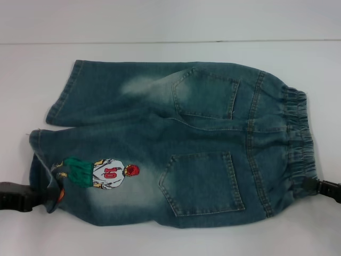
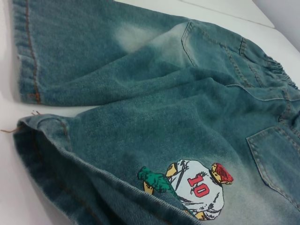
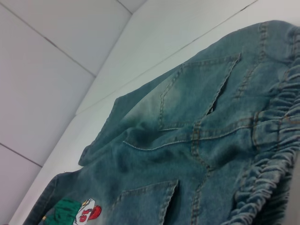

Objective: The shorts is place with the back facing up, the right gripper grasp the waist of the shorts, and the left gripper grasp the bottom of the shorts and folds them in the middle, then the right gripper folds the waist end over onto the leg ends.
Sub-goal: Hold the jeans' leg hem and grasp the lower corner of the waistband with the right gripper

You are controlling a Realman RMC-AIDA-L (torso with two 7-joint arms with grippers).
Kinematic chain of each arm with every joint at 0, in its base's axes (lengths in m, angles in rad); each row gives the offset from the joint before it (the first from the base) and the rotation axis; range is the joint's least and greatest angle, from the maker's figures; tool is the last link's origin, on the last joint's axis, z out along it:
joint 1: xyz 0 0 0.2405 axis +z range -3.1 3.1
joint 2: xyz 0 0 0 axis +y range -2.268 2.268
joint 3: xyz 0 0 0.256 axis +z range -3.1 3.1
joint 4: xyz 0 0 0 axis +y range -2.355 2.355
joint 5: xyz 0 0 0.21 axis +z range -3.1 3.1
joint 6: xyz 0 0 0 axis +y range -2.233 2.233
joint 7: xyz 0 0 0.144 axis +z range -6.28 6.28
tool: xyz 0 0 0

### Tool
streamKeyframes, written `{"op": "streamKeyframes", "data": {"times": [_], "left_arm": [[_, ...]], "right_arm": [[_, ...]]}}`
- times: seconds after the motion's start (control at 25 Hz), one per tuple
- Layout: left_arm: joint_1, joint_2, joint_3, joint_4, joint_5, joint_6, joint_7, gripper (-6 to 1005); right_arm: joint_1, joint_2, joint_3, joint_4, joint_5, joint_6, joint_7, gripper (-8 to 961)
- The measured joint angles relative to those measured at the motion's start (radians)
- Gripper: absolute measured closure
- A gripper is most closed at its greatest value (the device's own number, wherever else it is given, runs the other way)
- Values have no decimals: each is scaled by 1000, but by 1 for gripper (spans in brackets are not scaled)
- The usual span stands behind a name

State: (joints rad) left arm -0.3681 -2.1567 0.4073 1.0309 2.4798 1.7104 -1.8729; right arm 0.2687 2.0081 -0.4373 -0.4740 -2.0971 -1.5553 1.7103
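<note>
Shorts (image 1: 176,144): faded blue-green denim, spread back side up on the white table (image 1: 170,242), leg openings toward the robot's left, gathered band toward its right.
Waist (image 1: 298,138): puckered elastic band forming the right-hand edge; in the right wrist view (image 3: 269,159) its ruffles fill the near foreground.
Back pockets: two patch pockets, far one (image 1: 208,93) and near one (image 1: 202,181), both beside the waist.
Leg hems: far hem (image 1: 64,96) lies flat; near hem (image 1: 45,170) is raised off the table and folded a little at its near corner, with the opening gaping in the left wrist view (image 2: 42,150).
Cartoon figure (image 1: 101,173): on the near leg, white jersey numbered 10, green shorts (also plain in the left wrist view (image 2: 192,187)).
Left gripper (image 1: 45,194): black claw at the near-left corner, reaching into the lifted near hem; its fingertips are hidden by the cloth, so the grasp looks closed on the hem but cannot be confirmed.
Right gripper (image 1: 314,186): black claw at the near-right corner, its tip meeting the near end of the waist; whether the fingers pinch the band cannot be told.
Table: plain white surface, with a seam behind the shorts and more white table top beyond it.
</note>
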Motion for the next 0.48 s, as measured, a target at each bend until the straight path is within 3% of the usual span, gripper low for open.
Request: {"op": "streamKeyframes", "data": {"times": [0.16, 0.48], "left_arm": [[1, 1, -1, 0, -1, 2, 0, 972], [4, 15, -9, 3, -27, 38, 6, 972]], "right_arm": [[-1, -3, 7, 0, 0, -1, 1, 847], [-10, -21, 59, 0, 1, -52, 1, 911]]}}
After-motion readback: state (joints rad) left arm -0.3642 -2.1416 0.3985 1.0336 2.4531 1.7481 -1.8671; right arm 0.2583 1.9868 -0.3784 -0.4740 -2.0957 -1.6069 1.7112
